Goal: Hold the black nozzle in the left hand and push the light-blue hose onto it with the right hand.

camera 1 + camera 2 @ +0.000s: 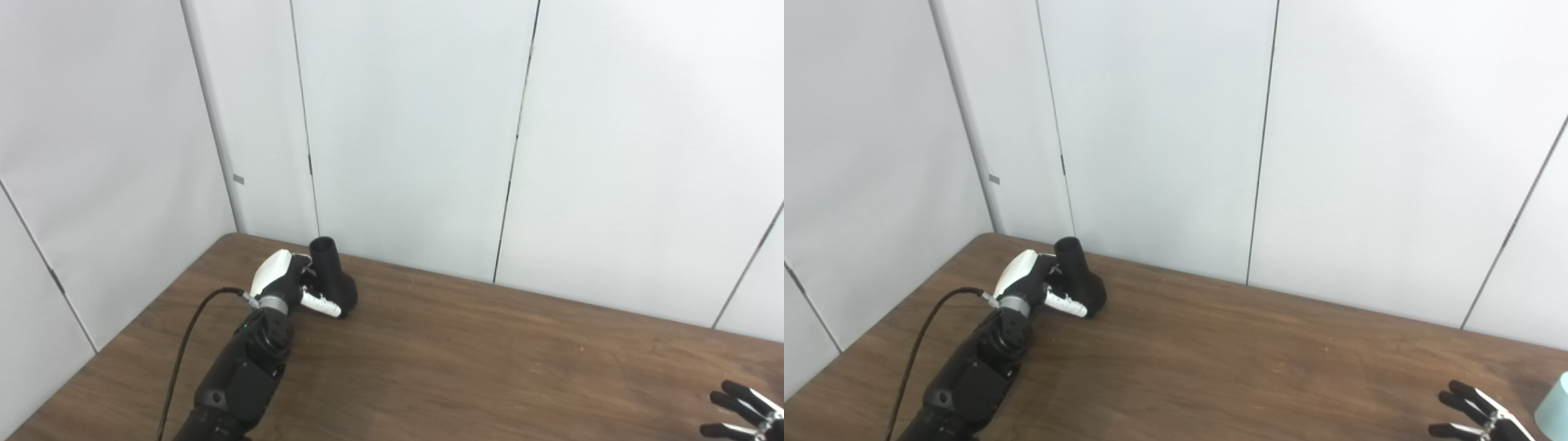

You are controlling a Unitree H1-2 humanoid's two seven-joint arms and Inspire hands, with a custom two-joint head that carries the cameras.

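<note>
- Counter (465,367): brown wood-grain top filling the lower half of the frame; its far edge runs from upper left down toward the right, against the wall panels (416,122). The broad middle stretch between the two hands lies open.
- Wall panels: pale grey, with dark vertical seams; they meet in a corner at the upper left, just behind the nozzle.
- Left arm (245,373): black, entering from the bottom left and reaching diagonally toward the far-left corner of the counter; a black cable (184,349) loops beside it.
- Left hand (288,285): white-backed, set against the near-left side of the black nozzle (334,275). Fingers curled round the nozzle's body, closing on it; a white-tipped finger lies across its lower front.
- Black nozzle: left of centre, near the counter's far edge, narrow round mouth tilted up and slightly left, wide base low at the counter.
- Right hand (1476,416): bottom right corner, only dark fingers in view, spread apart and holding nothing, low over the counter.
- Light-blue hose (1557,398): a pale blue rounded end at the right edge of the right eye view, just beside the right hand, not touching it.
</note>
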